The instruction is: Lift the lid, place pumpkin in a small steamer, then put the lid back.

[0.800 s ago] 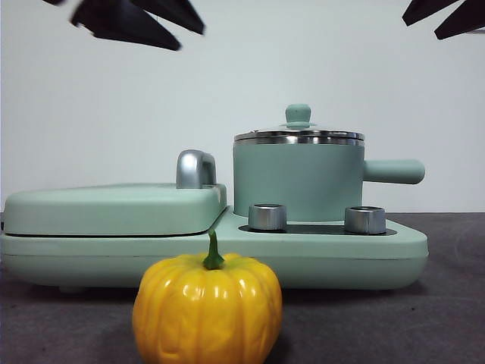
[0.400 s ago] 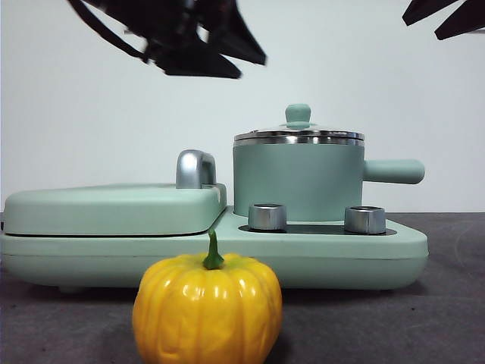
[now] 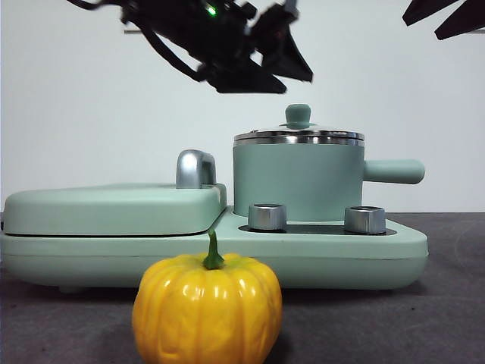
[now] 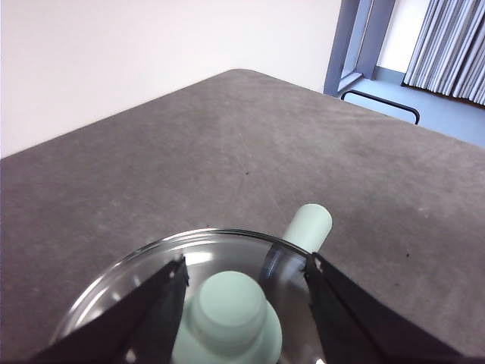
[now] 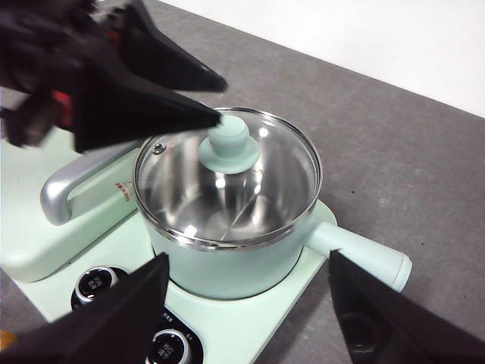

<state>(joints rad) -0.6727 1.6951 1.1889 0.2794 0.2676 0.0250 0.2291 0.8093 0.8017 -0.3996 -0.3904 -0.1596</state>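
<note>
Risk: my left gripper (image 4: 242,277), jaws spread, hangs above the lid (image 3: 298,136) on the small steamer (image 3: 298,180); a skewed descent could clip the knob off-centre | Left of steamer: chrome handle (image 3: 195,168) close by | In front: pumpkin (image 3: 207,307) waits | Right gripper (image 5: 246,303) spread, idle.

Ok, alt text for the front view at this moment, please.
The left gripper hangs open just above and left of the lid, which sits on the small steamer. The pumpkin stands on the table in front, untouched.
</note>
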